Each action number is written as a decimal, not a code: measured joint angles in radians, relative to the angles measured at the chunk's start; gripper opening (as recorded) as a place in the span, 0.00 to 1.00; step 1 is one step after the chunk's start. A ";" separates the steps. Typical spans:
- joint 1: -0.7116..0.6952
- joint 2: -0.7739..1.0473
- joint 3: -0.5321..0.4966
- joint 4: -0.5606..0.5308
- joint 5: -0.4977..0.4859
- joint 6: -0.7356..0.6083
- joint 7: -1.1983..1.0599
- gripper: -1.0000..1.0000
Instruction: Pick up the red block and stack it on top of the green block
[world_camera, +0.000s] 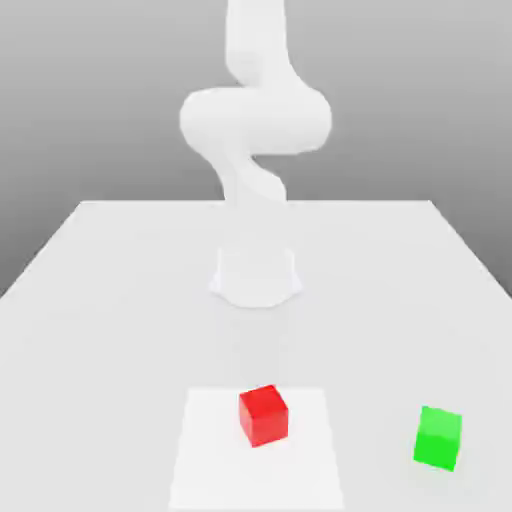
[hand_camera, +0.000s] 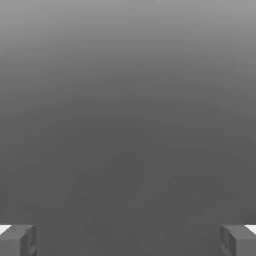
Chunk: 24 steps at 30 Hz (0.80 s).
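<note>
Two blocks to record, both in the exterior view. Red block (world_camera: 263, 416): sits on the white patch (world_camera: 215, 475), toward the far part of it and near the middle of its width; shows its top and two side faces; lies turned at an angle to the patch's edges. Green block (world_camera: 438, 438): rests on the pale table (world_camera: 90, 370), off the patch, toward the exterior view's right; stands well apart from the red block; also sits slightly turned. Gripper (hand_camera: 128, 240), as seen in the hand view: holds its jaws wide apart, one fingertip (hand_camera: 11, 242) facing the other across a broad gap. White arm (world_camera: 256, 120), in the exterior view: rises from its base (world_camera: 255, 280) on the table, beyond both blocks, against a grey backdrop (world_camera: 90, 100)
</note>
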 joint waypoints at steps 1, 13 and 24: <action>-0.025 0.030 0.028 -0.017 -0.013 0.017 0.052 0.50; -0.254 0.385 0.253 -0.207 -0.144 0.203 0.618 0.50; -0.326 0.667 0.311 -0.384 -0.111 0.382 1.022 0.50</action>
